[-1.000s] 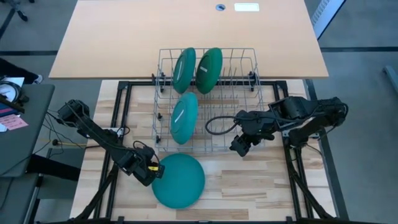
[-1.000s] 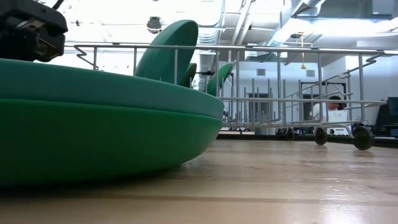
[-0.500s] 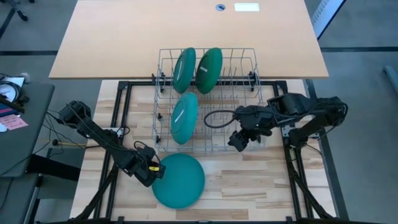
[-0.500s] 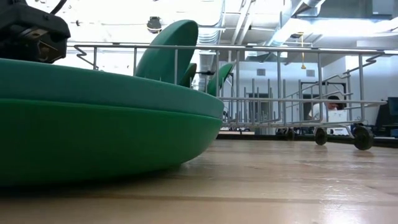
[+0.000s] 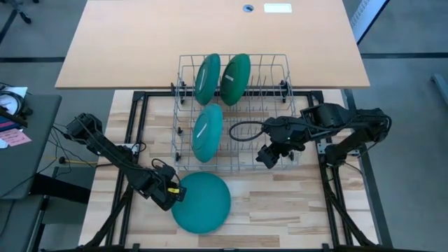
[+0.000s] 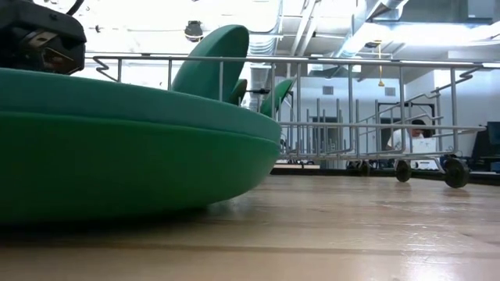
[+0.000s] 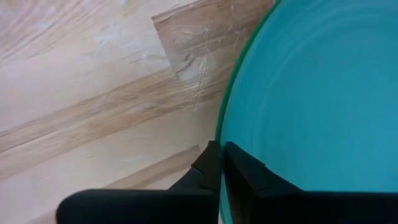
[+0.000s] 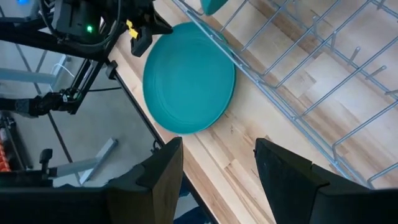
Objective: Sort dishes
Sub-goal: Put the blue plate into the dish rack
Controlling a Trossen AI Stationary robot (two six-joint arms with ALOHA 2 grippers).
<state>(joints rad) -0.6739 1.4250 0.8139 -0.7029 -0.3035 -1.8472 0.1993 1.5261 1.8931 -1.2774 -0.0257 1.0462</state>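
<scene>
Left gripper (image 5: 173,191) fingers pinch the teal plate (image 5: 201,203) rim for lifting toward the rack (image 5: 273,84); right gripper (image 5: 264,157) fingers spread, waiting.

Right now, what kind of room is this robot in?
Probably a lab or workshop, not a kitchen: a wire dish rack sits on a plain wooden workbench, with bare ceiling pipes overhead.

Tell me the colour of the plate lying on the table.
Teal plate, clearest in the high view.
</scene>
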